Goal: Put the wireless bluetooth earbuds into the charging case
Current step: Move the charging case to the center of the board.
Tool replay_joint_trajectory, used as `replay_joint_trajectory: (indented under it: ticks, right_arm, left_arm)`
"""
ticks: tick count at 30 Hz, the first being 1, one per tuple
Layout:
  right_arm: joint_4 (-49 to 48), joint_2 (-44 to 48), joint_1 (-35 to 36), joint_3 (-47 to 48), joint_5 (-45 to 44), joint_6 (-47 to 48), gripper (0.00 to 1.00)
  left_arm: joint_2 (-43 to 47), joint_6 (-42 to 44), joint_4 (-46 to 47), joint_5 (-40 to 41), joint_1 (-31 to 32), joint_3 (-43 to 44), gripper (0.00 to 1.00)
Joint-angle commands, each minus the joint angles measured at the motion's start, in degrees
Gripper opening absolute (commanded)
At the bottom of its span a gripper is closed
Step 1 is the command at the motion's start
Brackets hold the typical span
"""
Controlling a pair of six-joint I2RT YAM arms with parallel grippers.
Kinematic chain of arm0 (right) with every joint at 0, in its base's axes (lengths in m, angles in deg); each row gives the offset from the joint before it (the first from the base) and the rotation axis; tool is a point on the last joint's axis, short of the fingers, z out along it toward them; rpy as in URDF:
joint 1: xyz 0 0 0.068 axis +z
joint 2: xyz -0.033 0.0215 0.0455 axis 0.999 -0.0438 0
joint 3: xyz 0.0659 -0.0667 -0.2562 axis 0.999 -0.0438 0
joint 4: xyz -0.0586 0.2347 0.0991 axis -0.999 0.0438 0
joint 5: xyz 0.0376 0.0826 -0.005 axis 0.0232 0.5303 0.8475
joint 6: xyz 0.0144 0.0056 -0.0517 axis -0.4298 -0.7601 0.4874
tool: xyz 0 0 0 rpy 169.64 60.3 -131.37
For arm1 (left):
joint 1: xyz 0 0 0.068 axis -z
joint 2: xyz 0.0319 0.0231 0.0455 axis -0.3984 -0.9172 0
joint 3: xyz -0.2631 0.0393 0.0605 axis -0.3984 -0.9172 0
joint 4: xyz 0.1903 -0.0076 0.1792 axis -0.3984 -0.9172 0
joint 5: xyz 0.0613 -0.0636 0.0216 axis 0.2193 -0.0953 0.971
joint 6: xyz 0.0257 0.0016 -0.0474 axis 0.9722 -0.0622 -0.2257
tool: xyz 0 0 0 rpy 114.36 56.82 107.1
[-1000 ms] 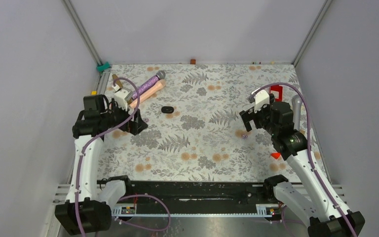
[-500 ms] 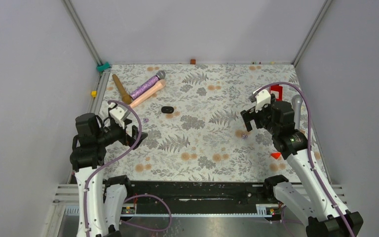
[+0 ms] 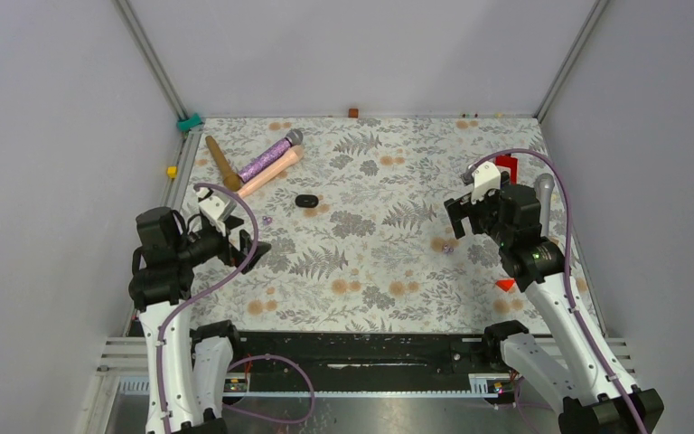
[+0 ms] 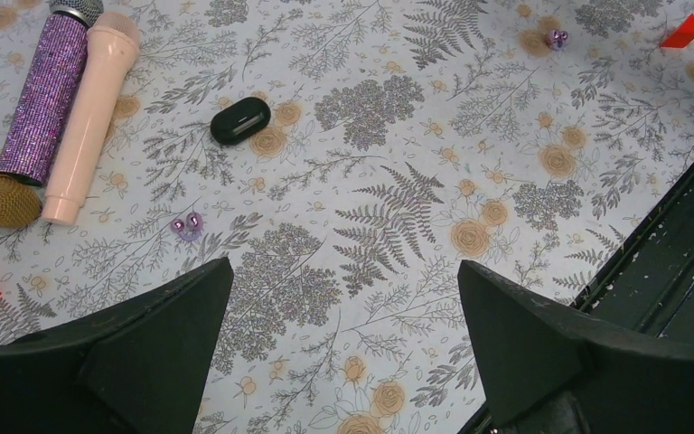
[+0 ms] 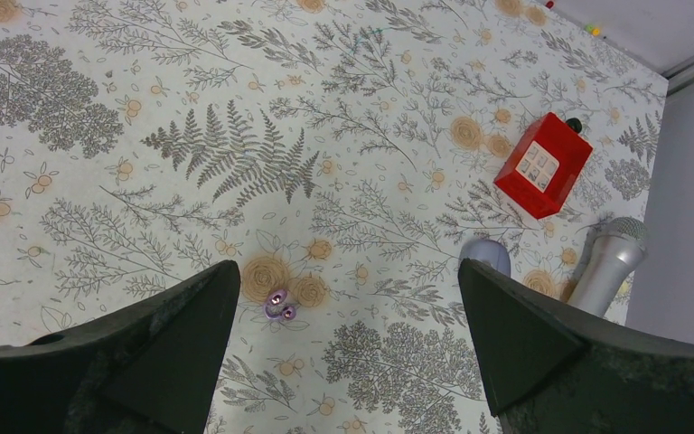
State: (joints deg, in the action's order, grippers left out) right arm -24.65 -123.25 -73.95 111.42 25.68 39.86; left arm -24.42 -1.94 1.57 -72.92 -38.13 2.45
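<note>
- left gripper (image 3: 255, 244): jaws spread wide, nothing between them. It hangs over the left part of the table (image 3: 370, 271) and faces far-right.
- left buds (image 4: 186, 224): a purple pair, touching each other, flat on the cloth. They lie just ahead of the left jaws, off toward the left finger in the wrist view and not mid-gap. Judgement: a small sideways shift that way plus a descent would bracket them.
- mics (image 4: 41, 108): one purple and one pink, side by side beyond the left buds and apart from them. Not task items.
- case (image 3: 305, 200): a black oval lying flat, beyond and to the right of the left buds. Its long axis runs roughly left-right in the top view. Lid open or shut: cannot tell. The left arm is clearly nearer to it than the right.
- right buds (image 5: 280, 305): a second purple pair, well apart from the case, sitting on an orange flower of the print. In the right wrist view they lie near the left finger's tip, toward that side of the gap and not centred.
- right gripper (image 3: 456, 217): jaws fully spread and empty, above the table. In the top view the right buds lie just to its near-left. The right arm is the nearer one for this pair.
- Judgement: both pairs lie on the cloth, so nothing is inserted yet. The carry to the case looks short for the left arm and long for the right.
</note>
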Motion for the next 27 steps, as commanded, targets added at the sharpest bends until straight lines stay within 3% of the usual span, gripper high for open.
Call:
replay_joint_trajectory:
  ticks: [1,27]
  right_arm:
    - [-2.6,0.5,-0.5,0.9,-1.2,-1.0,0.99]
    - [-0.5,-4.7,-6.1,3.7,-6.8,-1.4,1.0]
  left_arm:
    - [-0.1,1.5,2.2,-3.3,-0.5,-0.3,0.99]
    - [1.1,8.2,-2.8,-4.9,-0.9,-0.5,0.99]
